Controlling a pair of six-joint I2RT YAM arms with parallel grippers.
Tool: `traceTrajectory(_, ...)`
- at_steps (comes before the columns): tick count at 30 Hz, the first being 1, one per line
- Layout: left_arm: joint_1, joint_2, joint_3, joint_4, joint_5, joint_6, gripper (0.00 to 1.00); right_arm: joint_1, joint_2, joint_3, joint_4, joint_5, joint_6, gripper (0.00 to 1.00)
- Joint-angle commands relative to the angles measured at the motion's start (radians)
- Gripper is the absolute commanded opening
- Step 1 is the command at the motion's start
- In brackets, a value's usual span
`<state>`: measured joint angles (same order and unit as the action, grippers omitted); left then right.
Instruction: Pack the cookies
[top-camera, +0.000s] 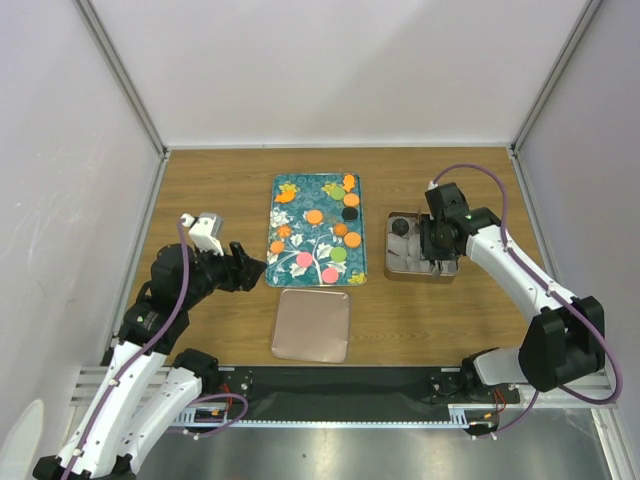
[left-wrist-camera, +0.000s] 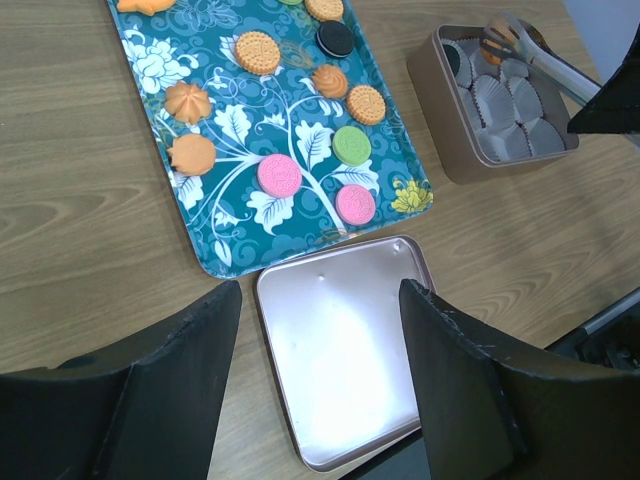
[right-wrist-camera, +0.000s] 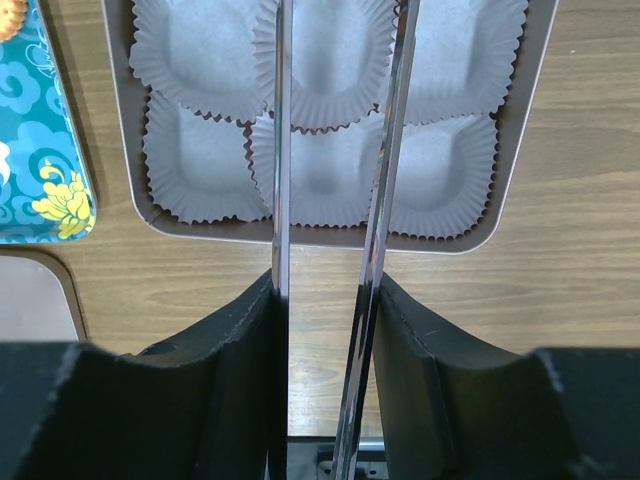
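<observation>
Wooden table (top-camera: 220, 200), white walls (top-camera: 340, 70), perhaps metal-framed, cookies (top-camera: 314, 217)

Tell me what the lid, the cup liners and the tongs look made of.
The lid looks like thin metal with a rose-gold satin finish: soft glare, rolled rim. The cup liners seem to be white pleated paper, matte with fluted edges. The tongs are probably polished steel: thin mirror-bright strips.

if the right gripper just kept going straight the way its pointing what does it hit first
Probably the tin of paper cups: the right gripper points at it, fingers shut on metal tongs that reach over the middle cups, so the tongs would likely touch first. Height is unclear.
</observation>
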<state>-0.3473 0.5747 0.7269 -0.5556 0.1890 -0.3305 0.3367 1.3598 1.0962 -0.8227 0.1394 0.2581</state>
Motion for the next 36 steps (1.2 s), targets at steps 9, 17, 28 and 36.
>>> traceTrajectory(9,-0.013,-0.009,-0.004,0.025,0.0,0.011,0.71,-0.01,0.012,-0.001,0.062,-0.014,-0.003,0.48)
traceTrajectory(17,-0.019,-0.012,-0.004,0.023,-0.003,0.011,0.72,-0.01,-0.033,0.007,0.033,-0.037,0.003,0.49)
traceTrajectory(28,-0.021,-0.009,-0.004,0.02,-0.013,0.01,0.72,0.276,-0.018,0.166,-0.032,0.008,0.04,0.5)
traceTrajectory(36,-0.025,-0.021,-0.003,0.013,-0.04,0.004,0.73,0.347,0.211,0.28,0.023,-0.032,-0.017,0.5)
